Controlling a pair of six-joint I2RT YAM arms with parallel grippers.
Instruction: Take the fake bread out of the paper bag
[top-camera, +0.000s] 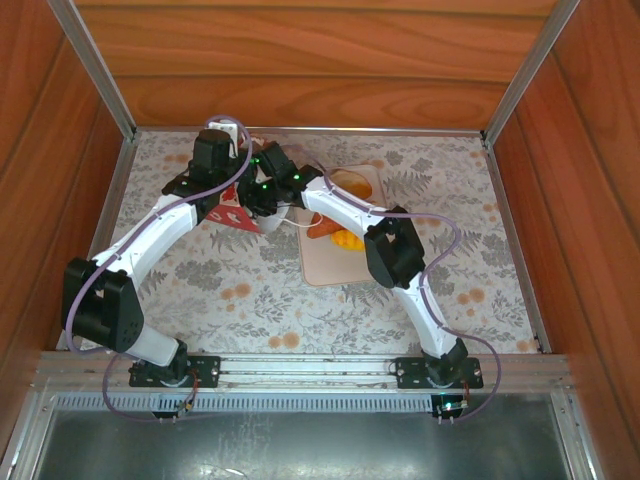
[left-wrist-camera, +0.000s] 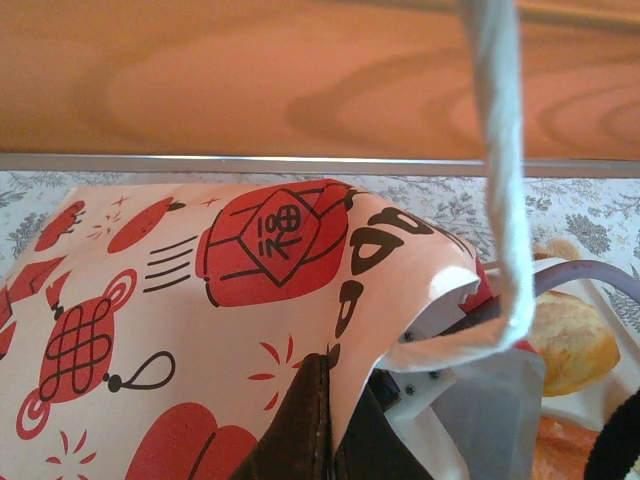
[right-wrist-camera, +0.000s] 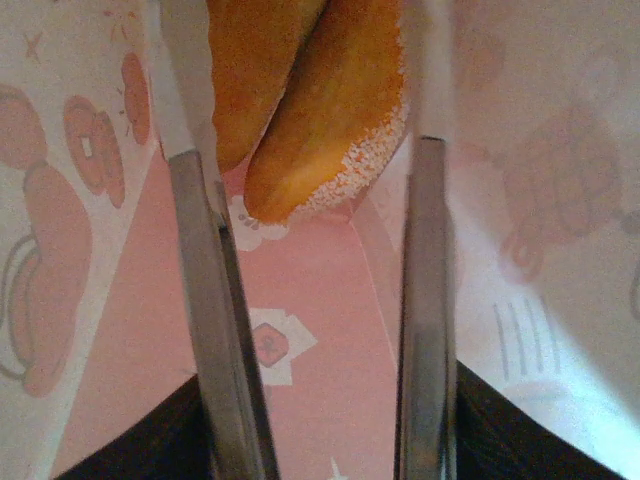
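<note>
Wood-walled booth, flowered tabletop (top-camera: 250, 290). Right tool (right-wrist-camera: 305, 100) deep inside the paper bag (right-wrist-camera: 320, 330), jaws apart on either side of the bread (right-wrist-camera: 330, 130); clamped or merely straddling, cannot tell. Close squarely on the piece with the speckled end alone, not on both, then draw straight back out through the mouth, clear of the paper walls and the cord handle (left-wrist-camera: 500, 150). Left tool (left-wrist-camera: 335, 430) pinched shut on the bag's rim: hold steady, mouth wide. Set down on the tray (top-camera: 325, 270) beside the buns (top-camera: 345, 240) already out.
</note>
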